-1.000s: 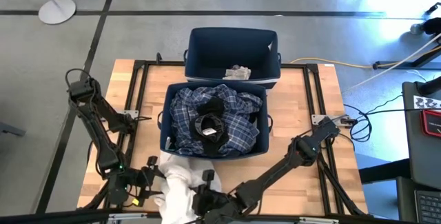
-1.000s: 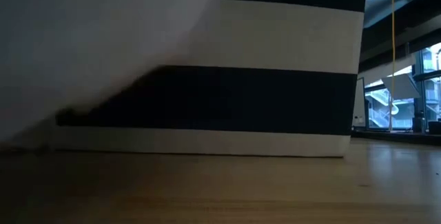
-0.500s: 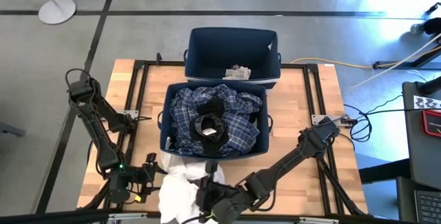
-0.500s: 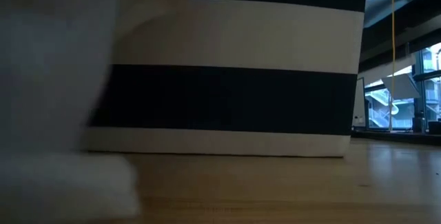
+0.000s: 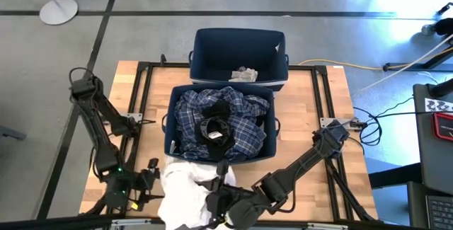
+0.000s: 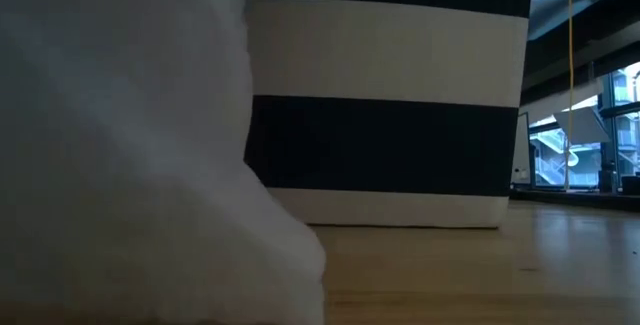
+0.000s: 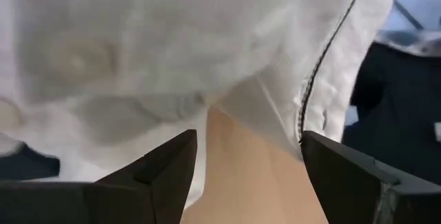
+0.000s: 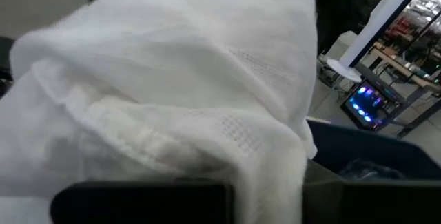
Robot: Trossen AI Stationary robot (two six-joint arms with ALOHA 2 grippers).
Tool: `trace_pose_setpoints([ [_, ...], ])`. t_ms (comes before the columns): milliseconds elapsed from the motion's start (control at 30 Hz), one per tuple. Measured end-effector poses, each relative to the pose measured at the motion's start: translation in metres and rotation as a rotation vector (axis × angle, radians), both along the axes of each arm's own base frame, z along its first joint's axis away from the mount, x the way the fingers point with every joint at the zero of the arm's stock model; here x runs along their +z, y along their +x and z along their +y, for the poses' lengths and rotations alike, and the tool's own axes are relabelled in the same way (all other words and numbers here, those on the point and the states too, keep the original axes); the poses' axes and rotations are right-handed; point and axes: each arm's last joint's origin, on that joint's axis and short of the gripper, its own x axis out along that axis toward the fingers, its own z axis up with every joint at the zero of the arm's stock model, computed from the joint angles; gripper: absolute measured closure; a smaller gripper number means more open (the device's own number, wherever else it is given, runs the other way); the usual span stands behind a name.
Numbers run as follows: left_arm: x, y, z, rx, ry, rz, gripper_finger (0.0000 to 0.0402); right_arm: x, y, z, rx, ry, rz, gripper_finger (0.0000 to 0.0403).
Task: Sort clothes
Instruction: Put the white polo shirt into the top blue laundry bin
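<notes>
- Hanging from the raised right gripper at the near edge of the desk (image 5: 322, 95), white garment (image 5: 182, 191) is just in front of the near bin (image 5: 170, 127); in the low view it fills the near side and hides part of that bin's striped wall.
- Right gripper (image 5: 216, 205) sits at the near edge, right at the white garment's near right side; cloth covers almost all of the right wrist view, fingers shut, gripping the white garment.
- Left gripper (image 7: 248, 172) is at the near left of the desk, just beside the white garment; fingers (image 7: 165, 165) spread wide, bare wood between them, cloth hanging just past the tips, nothing held.
- Left wrist view shows a dark stitched seam along one edge of the white cloth.
- Near bin, navy, sits mid-desk and is full: dark blue plaid garment (image 5: 244, 131) spread over most of it, black garment (image 5: 216, 127) lying on top near the middle.
- Far bin (image 5: 205, 46), navy, stands just behind the near bin at the far edge of the desk, mostly bare inside.
- Small pale garment (image 5: 243, 73) lies in the far bin against its near wall; colour and pattern too small to tell.
</notes>
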Motion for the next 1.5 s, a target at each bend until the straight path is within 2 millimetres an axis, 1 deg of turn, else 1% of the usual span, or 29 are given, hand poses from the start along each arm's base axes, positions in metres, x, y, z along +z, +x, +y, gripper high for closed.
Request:
trace_pose_setpoints([
  [133, 0.023, -0.01, 0.008, 0.01, -0.025, -0.114, 0.015, 0.008, -0.003, -0.003, 0.006, -0.015, -0.009, 0.0374],
  [333, 0.064, -0.03, 0.03, 0.06, -0.099, -0.295, 0.015, 0.016, -0.006, -0.005, 0.034, -0.04, -0.01, 0.0374],
  [433, 0.074, -0.035, 0.039, 0.1, -0.095, -0.357, 0.015, 0.025, -0.01, -0.008, 0.044, -0.049, -0.019, 0.0374],
  [567, 0.078, -0.034, 0.045, 0.155, -0.026, -0.413, 0.015, 0.043, -0.014, -0.023, 0.055, -0.056, -0.037, 0.0373],
  [700, 0.077, -0.028, 0.05, 0.252, 0.045, -0.458, 0.015, 0.071, -0.021, -0.046, 0.034, -0.053, -0.088, 0.0373],
  [867, 0.076, -0.02, 0.06, 0.398, 0.103, -0.509, 0.015, 0.113, -0.039, -0.08, -0.002, -0.048, -0.164, 0.0373],
  [1033, 0.082, -0.014, 0.068, 0.493, 0.122, -0.545, 0.015, 0.159, -0.068, -0.122, -0.069, -0.055, -0.266, 0.0373],
  [1133, 0.085, -0.012, 0.072, 0.524, 0.124, -0.551, 0.015, 0.183, -0.084, -0.145, -0.107, -0.064, -0.342, 0.0372],
  [1267, 0.089, -0.01, 0.078, 0.549, 0.123, -0.552, 0.015, 0.212, -0.105, -0.173, -0.166, -0.12, -0.442, 0.0372],
  [1367, 0.089, -0.008, 0.08, 0.564, 0.131, -0.551, 0.015, 0.229, -0.119, -0.198, -0.237, -0.174, -0.494, 0.0372],
  [1500, 0.089, -0.004, 0.083, 0.585, 0.145, -0.549, 0.015, 0.239, -0.13, -0.232, -0.339, -0.238, -0.492, 0.0372],
])
